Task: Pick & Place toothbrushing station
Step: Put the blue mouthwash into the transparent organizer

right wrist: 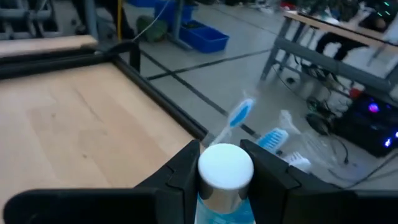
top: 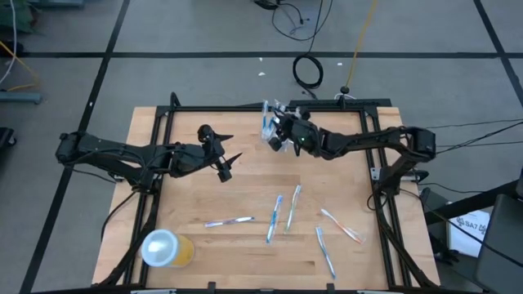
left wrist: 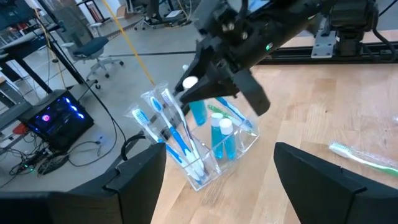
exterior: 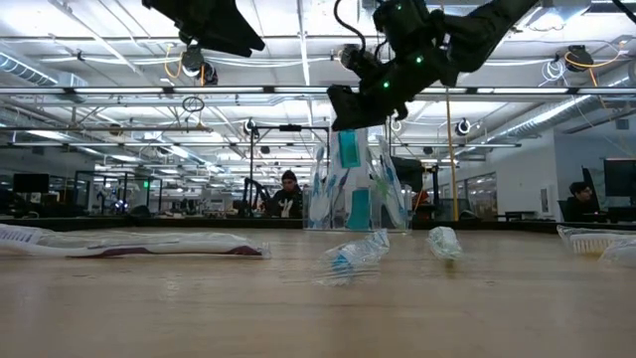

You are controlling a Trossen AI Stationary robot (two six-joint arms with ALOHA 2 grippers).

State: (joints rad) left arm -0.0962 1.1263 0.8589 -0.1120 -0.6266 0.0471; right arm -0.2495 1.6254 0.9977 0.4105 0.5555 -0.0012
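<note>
One teal tube [right wrist: 224,186] is pinched at its white cap by our right gripper [right wrist: 225,163], right above the clear cup [left wrist: 214,146], so we can drop it in. Our left gripper [left wrist: 221,171] waits open beside the cup.

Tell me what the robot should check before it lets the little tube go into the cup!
1. Right pincer is gripping the teal tube by its white cap: ok.
2. Tube is above the clear cup, judged from the left wrist view: ok.
3. Cup stands upright on the table: ok.
4. Room in the cup among the toothbrushes and the two tubes already inside: cannot tell.
5. Left pincer is open, holds nothing and is away from the cup: ok.
6. Loose toothbrushes remain on the table for later, far from the cup: ok.
</note>
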